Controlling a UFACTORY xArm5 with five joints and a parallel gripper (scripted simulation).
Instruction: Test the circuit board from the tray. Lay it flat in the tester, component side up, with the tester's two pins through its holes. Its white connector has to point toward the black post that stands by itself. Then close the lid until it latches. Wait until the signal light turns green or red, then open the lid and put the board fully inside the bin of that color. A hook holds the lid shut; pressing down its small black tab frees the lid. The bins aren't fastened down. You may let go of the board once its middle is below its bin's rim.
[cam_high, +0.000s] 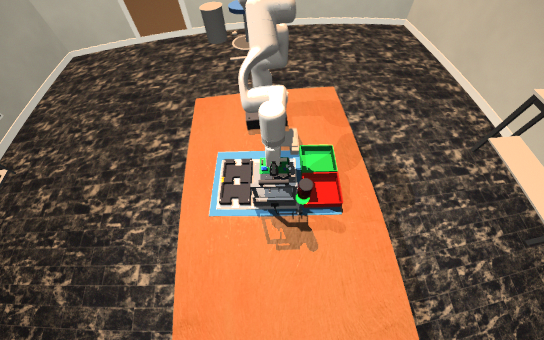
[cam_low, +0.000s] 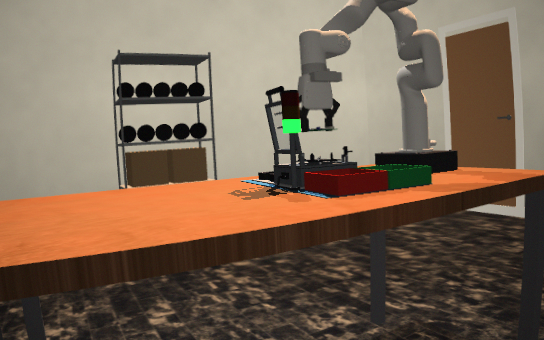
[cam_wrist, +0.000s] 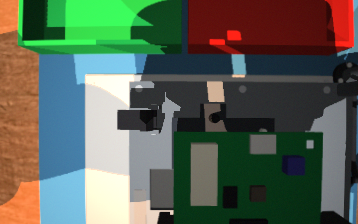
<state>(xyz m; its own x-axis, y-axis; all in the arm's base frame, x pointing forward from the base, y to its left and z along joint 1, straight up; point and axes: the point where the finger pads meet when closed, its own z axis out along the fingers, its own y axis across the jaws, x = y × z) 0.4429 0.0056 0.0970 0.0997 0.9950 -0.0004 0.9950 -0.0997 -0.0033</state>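
The green circuit board (cam_high: 283, 164) (cam_low: 322, 129) (cam_wrist: 239, 171) hangs level above the tester (cam_low: 320, 169) (cam_wrist: 285, 95), component side up. A long pale component lies along its left side in the wrist view. My gripper (cam_high: 276, 170) (cam_low: 317, 128) is shut on the board, with its fingers at two opposite edges. The tester's lid (cam_low: 276, 127) stands open and steep. The signal light (cam_high: 302, 199) (cam_low: 291, 126) is lit green. The green bin (cam_high: 335, 159) (cam_low: 411, 177) (cam_wrist: 100, 48) and the red bin (cam_high: 339, 191) (cam_low: 345, 183) (cam_wrist: 270, 50) stand side by side, beyond the tester in the wrist view.
The dark tray (cam_high: 236, 193) stands on the tester's other side from the bins. The signal light's pole rises near the red bin and the lid. A black upright part (cam_wrist: 136, 120) stands left of the board in the wrist view. A blue mat (cam_high: 214, 192) lies underneath.
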